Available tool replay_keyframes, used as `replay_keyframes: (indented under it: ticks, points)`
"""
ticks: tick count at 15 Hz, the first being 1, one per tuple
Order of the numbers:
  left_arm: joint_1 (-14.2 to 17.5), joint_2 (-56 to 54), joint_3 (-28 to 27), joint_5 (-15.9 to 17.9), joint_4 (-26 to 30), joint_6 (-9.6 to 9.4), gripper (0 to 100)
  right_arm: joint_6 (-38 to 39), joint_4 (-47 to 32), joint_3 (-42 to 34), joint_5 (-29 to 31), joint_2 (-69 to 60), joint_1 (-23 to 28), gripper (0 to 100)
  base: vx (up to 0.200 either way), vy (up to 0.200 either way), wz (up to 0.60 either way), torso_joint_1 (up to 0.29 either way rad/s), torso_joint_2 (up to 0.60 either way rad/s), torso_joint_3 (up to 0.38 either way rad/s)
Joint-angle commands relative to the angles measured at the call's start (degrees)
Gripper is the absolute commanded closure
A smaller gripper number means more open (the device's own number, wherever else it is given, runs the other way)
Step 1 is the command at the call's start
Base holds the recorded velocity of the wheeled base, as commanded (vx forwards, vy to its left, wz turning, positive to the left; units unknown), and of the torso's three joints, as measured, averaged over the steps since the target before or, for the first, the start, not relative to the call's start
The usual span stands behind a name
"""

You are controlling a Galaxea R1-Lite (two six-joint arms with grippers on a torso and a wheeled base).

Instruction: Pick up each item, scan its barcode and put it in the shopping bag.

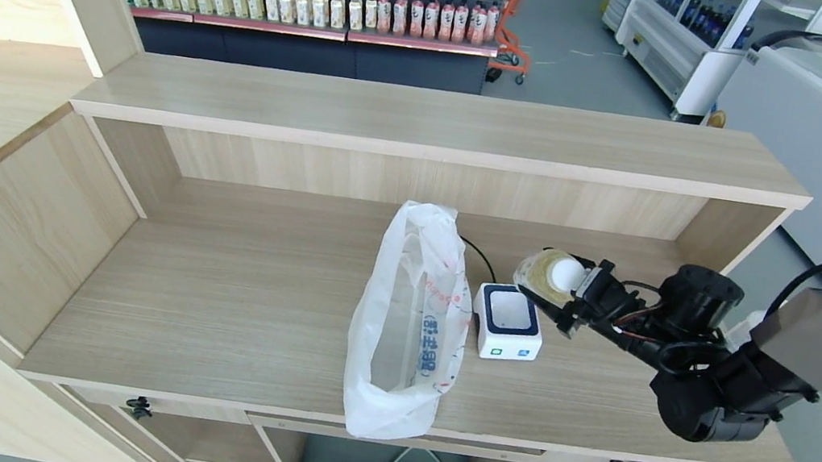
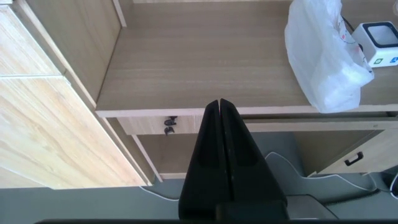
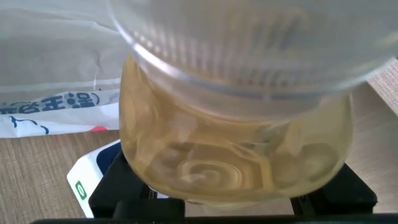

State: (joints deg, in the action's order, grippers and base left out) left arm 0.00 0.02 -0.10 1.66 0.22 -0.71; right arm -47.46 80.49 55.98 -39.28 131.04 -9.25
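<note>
While my right gripper (image 1: 575, 291) clamps the liquid-filled jar (image 1: 537, 276), I judge it heavy, slick, breakable; below the lid (image 1: 566, 273) grips best.

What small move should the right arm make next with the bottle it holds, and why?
Probably shift the bottle a little sideways, until it sits over the window of the scanner. The right gripper holds it just off the scanner's far right corner, not over the window. The shopping bag waits on the scanner's other side, so scanning seems to come first.
</note>
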Motion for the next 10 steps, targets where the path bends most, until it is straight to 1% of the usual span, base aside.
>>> replay_keyframes:
  ticks: [1, 10]
  points:
    - [0.0, 0.1, 0.0, 0.0, 0.0, 0.0, 100, 0.0, -0.1, 3.0, -0.9, 3.3, 0.0, 100, 0.0, 0.0, 0.0, 0.0, 0.0, 0.0]
    - [0.0, 0.0, 0.0, 0.0, 0.0, 0.0, 100, 0.1, -0.2, 9.3, -1.6, 10.3, -0.6, 100, 0.0, 0.0, 0.0, 0.0, 0.0, 0.0]
